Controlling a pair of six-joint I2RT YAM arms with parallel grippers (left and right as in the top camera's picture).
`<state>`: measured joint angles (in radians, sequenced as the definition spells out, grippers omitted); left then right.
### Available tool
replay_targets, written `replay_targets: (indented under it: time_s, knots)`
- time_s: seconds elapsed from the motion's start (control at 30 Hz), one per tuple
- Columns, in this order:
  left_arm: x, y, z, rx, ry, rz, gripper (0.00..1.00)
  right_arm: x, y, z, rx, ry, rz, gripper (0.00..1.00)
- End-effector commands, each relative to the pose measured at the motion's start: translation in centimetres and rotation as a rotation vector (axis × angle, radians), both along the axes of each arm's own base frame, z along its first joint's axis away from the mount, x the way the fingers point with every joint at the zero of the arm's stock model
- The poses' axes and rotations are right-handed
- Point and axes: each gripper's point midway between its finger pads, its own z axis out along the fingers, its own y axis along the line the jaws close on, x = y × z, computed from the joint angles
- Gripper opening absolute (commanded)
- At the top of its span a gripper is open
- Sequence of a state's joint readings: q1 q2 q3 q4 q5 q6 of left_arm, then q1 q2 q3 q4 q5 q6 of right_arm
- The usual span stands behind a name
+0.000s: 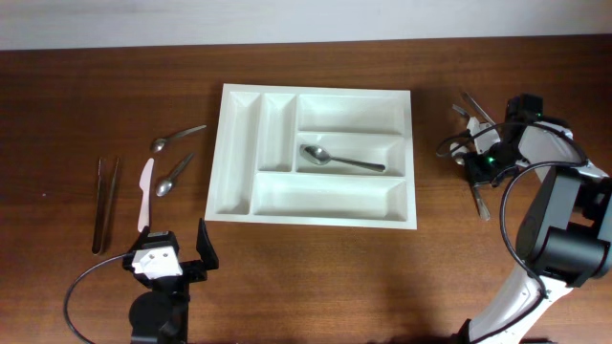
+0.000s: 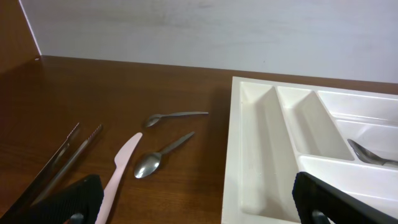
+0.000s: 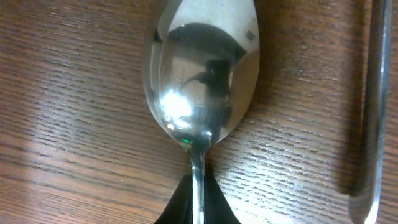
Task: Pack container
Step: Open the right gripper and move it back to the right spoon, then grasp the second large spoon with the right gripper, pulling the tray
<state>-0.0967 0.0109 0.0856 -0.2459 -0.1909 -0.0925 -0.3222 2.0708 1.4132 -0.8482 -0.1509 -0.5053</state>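
Nearest, in the right wrist view: pinching the thin neck of a polished steel spoon (image 3: 200,81) with the right gripper (image 3: 198,205), dark fingertips (image 3: 217,211) pressed together on the metal just below the bowl. Looks a narrow hold on a slick, rounded stem, with all the bowl's weight ahead of it; likely to let the spoon swivel or droop on the lift, or slide out altogether. Cannot tell contact with the brown wooden table (image 3: 62,124) from a slight clearance under the bowl. Just beside, at the right edge: a straight steel utensil handle (image 3: 368,93), close enough to be nudged or dragged along on any sideways start to the lift. Further off, in the overhead view: the large white plastic cutlery tray (image 1: 239,153) at mid-table, well apart from the grip, holding one grey metal spoon (image 1: 340,160) in the middle long compartment. Calls for a long carry over the tray's rim; risks catching the wall with a drooping bowl, shoving the light tray, or landing the spoon across a divider. Farthest, at the left: left gripper (image 1: 167,250) with fingers spread wide, holding nothing, near a pale pink plastic knife (image 1: 144,196), two small steel spoons (image 1: 160,145) and a pair of dark thin tongs (image 1: 98,205). Seems no danger of a clash from there.
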Motion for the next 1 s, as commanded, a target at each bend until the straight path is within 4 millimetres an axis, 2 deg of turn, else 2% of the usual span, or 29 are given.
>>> replay_targets:
  time_s: [0.0,0.17,0.27,0.3,0.37,0.4,0.43,0.47,0.53,0.67,0.77,0.83,0.87,0.9,0.93,0.97]
  knots:
    - [0.0,0.0,-0.2,0.017,0.001,-0.008,0.99,0.5,0.4,0.0,0.034,0.017,-0.021,0.04]
    - [0.0,0.0,-0.2,0.017,0.001,-0.008,0.99,4.5,2.3,6.0,0.06,-0.101,0.031,0.04]
    - [0.0,0.0,-0.2,0.017,0.001,-0.008,0.99,6.9,4.1,10.8,0.045,-0.168,0.088,0.04]
    - [0.0,0.0,-0.2,0.017,0.001,-0.008,0.99,7.3,4.7,11.8,0.042,-0.182,0.103,0.04]
    - [0.0,0.0,-0.2,0.017,0.001,-0.008,0.99,8.3,8.0,15.3,0.055,-0.238,0.227,0.04]
    - [0.0,0.0,-0.2,0.017,0.001,-0.008,0.99,8.6,11.1,17.4,0.064,-0.278,0.344,0.04]
    - [0.0,0.0,-0.2,0.017,0.001,-0.008,0.99,8.6,12.3,18.0,0.06,-0.288,0.386,0.04]
    - [0.0,0.0,-0.2,0.017,0.001,-0.008,0.99,8.6,14.3,18.9,0.046,-0.304,0.466,0.04]
    - [0.0,0.0,-0.2,0.017,0.001,-0.008,0.99,8.3,17.0,19.6,0.051,-0.317,0.528,0.04]
    - [0.0,0.0,-0.2,0.017,0.001,-0.008,0.99,7.9,19.3,19.5,0.026,-0.308,0.584,0.04]
    - [0.0,0.0,-0.2,0.017,0.001,-0.008,0.99,7.8,19.2,19.5,-0.008,-0.303,0.584,0.04]
    - [0.0,0.0,-0.2,0.017,0.001,-0.008,0.99,8.0,17.8,19.3,-0.057,-0.285,0.529,0.04]
    - [0.0,0.0,-0.2,0.017,0.001,-0.008,0.99,8.1,17.0,19.2,-0.079,-0.274,0.499,0.07]
    - [0.0,0.0,-0.2,0.017,0.001,-0.008,0.99,7.9,16.5,19.1,-0.09,-0.263,0.491,0.15]
    - [0.0,0.0,-0.2,0.017,0.001,-0.008,0.99,7.7,15.9,19.0,-0.098,-0.251,0.482,0.31]
    - [0.0,0.0,-0.2,0.017,0.001,-0.008,0.99,7.5,15.4,18.9,-0.099,-0.238,0.471,0.37]
